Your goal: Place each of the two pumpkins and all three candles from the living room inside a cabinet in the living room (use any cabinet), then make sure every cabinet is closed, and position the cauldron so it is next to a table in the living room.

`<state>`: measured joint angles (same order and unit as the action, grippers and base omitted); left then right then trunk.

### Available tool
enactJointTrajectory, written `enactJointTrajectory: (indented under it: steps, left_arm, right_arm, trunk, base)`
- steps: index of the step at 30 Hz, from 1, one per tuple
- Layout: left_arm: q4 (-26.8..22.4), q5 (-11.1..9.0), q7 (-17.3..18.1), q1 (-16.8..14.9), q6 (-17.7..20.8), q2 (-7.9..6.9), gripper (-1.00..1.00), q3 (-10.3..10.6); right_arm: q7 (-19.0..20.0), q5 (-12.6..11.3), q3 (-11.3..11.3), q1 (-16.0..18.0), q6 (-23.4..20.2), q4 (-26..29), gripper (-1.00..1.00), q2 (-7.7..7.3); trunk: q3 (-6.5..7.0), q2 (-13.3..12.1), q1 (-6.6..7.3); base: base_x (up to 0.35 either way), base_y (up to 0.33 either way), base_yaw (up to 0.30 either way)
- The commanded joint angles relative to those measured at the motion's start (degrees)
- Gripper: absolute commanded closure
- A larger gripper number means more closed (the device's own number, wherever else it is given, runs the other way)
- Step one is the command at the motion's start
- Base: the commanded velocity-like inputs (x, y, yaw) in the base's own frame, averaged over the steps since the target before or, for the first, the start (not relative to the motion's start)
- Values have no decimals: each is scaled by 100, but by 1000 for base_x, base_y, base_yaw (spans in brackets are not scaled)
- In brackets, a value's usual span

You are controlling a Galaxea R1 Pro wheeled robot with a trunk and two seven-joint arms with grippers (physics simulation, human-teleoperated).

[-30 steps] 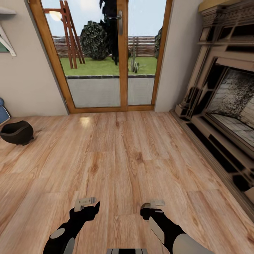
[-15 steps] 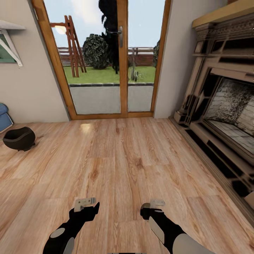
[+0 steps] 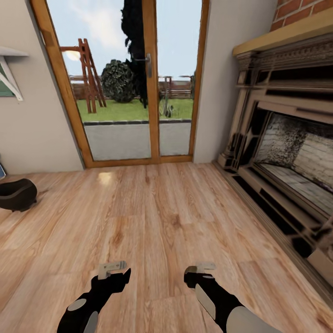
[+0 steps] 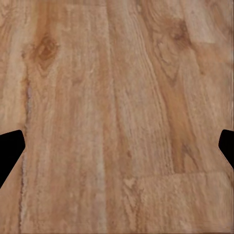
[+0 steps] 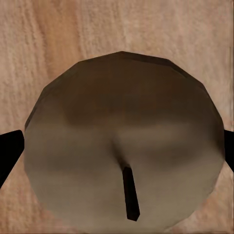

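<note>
Cauldron [image 3: 16,194]: being rested on the wooden floor [image 3: 152,217] at far left, near the wall. Left gripper [image 4: 117,146]: jaws being held wide apart over bare floor, nothing gripped. Right gripper [image 5: 117,151]: a candle [image 5: 124,141], wick visible, is being framed between its fingers; contact cannot be told.

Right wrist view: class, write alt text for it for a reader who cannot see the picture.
A round, squat candle with a dark wick sits between the right hand's two dark fingertips, seen from above its flat top. Wooden floor lies behind it.
</note>
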<state>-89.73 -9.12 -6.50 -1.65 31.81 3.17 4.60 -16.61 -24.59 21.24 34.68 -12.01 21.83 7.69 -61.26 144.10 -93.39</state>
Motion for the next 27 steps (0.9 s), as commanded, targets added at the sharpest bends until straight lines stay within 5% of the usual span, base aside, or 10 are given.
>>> enactJointTrajectory:
  steps: [1, 27]
  left_arm:
    - [-3, -62, -53, -2, 25, -1, -100, 6]
    - [11, -82, -53, -2, 27, -1, -100, 14]
  right_arm:
    - [-45, -46, 47, 3, -29, 7, 100, -4]
    - [-44, -42, 47, -5, -29, -3, 100, -13]
  trunk:
    - [21, 1, 5]
    - [698, -34, 72]
  base:
    - [-178, 43, -261]
    - [-204, 50, -269]
